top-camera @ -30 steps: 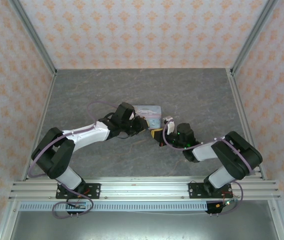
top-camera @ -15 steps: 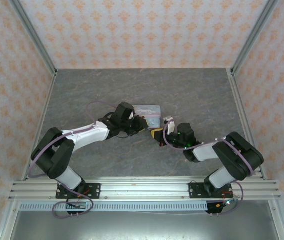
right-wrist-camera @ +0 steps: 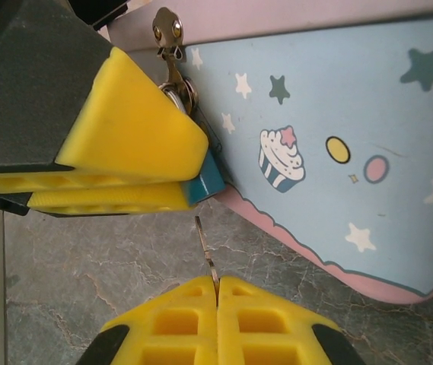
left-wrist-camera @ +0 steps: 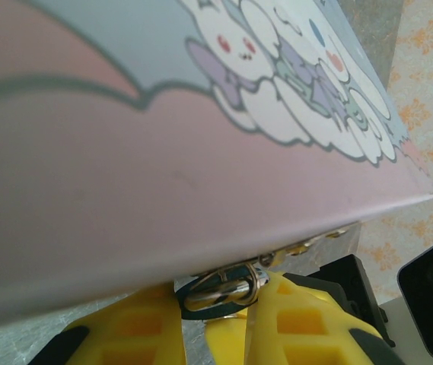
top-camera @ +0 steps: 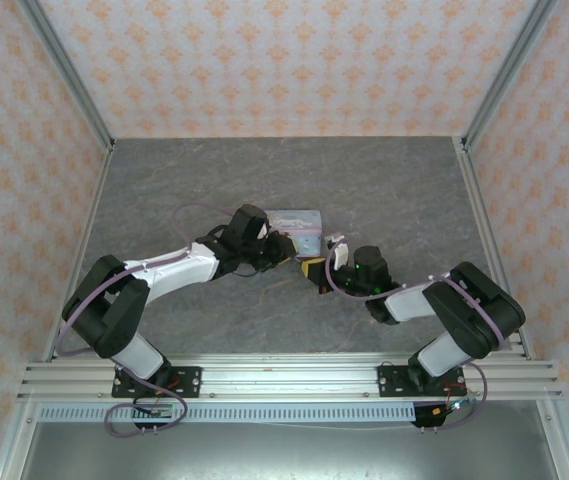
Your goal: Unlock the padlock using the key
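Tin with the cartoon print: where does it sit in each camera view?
Top external: the tin lies near the middle of the table.
Left wrist: the tin spans the upper part, above the left gripper.
Right wrist: the tin runs across the upper right.
Shared landmark: the left gripper, clamped on the padlock at the tin's edge.

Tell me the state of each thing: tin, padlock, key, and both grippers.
tin: lid looks shut
padlock: hangs on the clasp, shackle looks closed
key: tip just under the padlock, not inserted
left gripper: shut on the padlock
right gripper: shut on the key
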Robot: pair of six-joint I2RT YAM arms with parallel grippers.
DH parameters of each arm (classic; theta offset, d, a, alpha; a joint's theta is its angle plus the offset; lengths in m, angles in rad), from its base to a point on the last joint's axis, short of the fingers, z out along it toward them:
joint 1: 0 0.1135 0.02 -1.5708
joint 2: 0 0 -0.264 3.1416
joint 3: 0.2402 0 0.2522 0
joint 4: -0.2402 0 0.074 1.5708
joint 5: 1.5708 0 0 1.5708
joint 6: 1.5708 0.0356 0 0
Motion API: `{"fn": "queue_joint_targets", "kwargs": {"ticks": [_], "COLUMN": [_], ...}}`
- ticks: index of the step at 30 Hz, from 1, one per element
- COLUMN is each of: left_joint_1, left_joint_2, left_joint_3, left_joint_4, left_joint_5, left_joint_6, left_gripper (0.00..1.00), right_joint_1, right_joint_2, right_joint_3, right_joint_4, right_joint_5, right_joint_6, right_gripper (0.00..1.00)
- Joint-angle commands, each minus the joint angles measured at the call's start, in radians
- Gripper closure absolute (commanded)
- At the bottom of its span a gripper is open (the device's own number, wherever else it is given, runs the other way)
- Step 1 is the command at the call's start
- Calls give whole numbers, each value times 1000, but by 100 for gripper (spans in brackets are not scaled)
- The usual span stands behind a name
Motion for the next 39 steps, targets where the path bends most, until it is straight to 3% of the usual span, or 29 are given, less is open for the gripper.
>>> {"fn": "queue_joint_targets", "kwargs": {"ticks": [1, 20, 39], "left_joint_1": [5, 5, 6], "left_joint_2": [-32, -35, -32], "left_joint_3": [-5, -6, -6], "left_joint_4": [32, 19, 24], "left_joint_5": [31, 31, 37], "left_joint_6": [-11, -2, -2], "left_gripper": [86, 87, 87], "right_joint_1": [-4, -4, -4], "right_joint_2": [9, -17, -18], "right_joint_3": [27, 30, 28], "right_joint_4": [49, -17, 43], "right_joint_5": [-18, 29, 11], "right_joint_6": [-5, -31, -12], "right_gripper": [100, 100, 100]}}
